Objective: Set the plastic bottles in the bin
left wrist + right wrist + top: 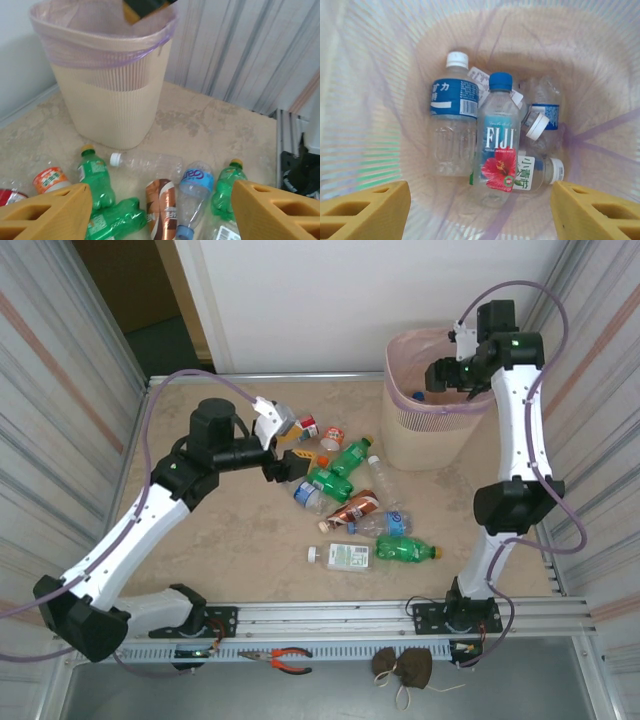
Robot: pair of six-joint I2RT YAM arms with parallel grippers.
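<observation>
Above the bin, the right hand hangs spread and empty over perhaps five plastic bottles inside. Left of the bin, the left hand, spread and empty, hovers over loose bottles on the desk.

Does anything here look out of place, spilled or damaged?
Orange-handled pliers and a brown bundle with a string lie on the near ledge, apart from the bottles. No spill shows; the bottles on the table simply lie on their sides.

Beige mottled table, striped curtain-like side walls, white wall
</observation>
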